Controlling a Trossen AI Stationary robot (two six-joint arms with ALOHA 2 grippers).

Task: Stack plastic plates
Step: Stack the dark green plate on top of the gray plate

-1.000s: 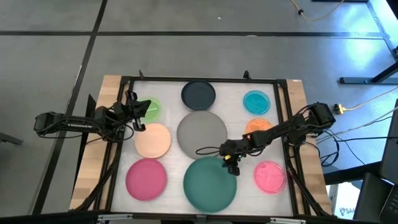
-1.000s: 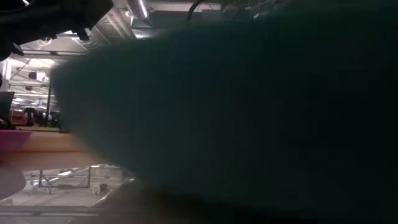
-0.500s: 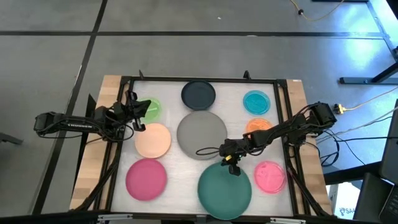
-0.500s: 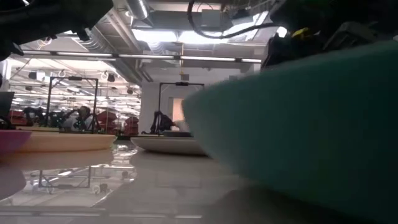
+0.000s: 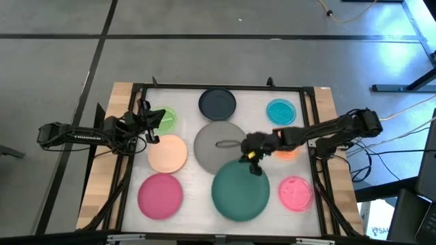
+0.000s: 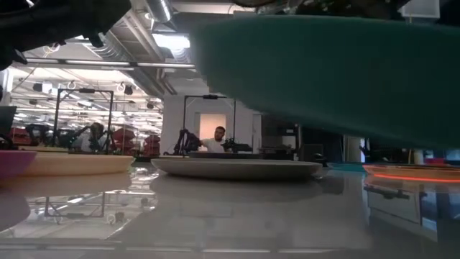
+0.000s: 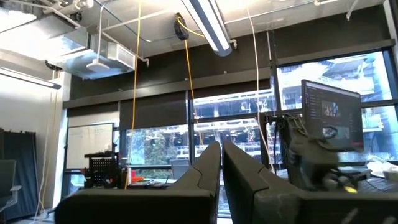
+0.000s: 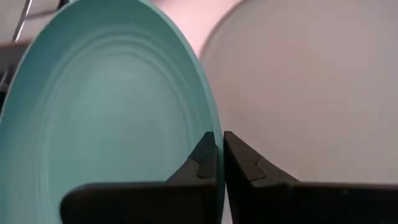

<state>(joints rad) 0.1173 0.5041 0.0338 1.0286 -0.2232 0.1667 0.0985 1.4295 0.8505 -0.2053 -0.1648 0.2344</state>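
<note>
High view, left to right. Left arm waits at the table's left edge, its left gripper beside the small green plate; in its wrist view the fingers stand nearly together with nothing between them. Near it, the peach plate and the magenta plate lie flat on the table.

Centre: black plate at the far side, large grey plate just in front of it. The dark green plate is held by its far rim, which overlaps the grey plate's near right edge. The low view shows the green plate's underside lifted clear off the surface, with the grey plate lying flat beyond.

Right gripper is pinched tight on that rim; the right wrist view confirms it, fingers closed on the plate's edge.

Right side: teal, orange partly under the arm, pink, all untouched.

Step in hand, as I judge it: carrying the dark green plate to the grey one to start the stack. Next move calls for shifting it farther in until centred over the grey plate, levelling it, lowering, then releasing.
</note>
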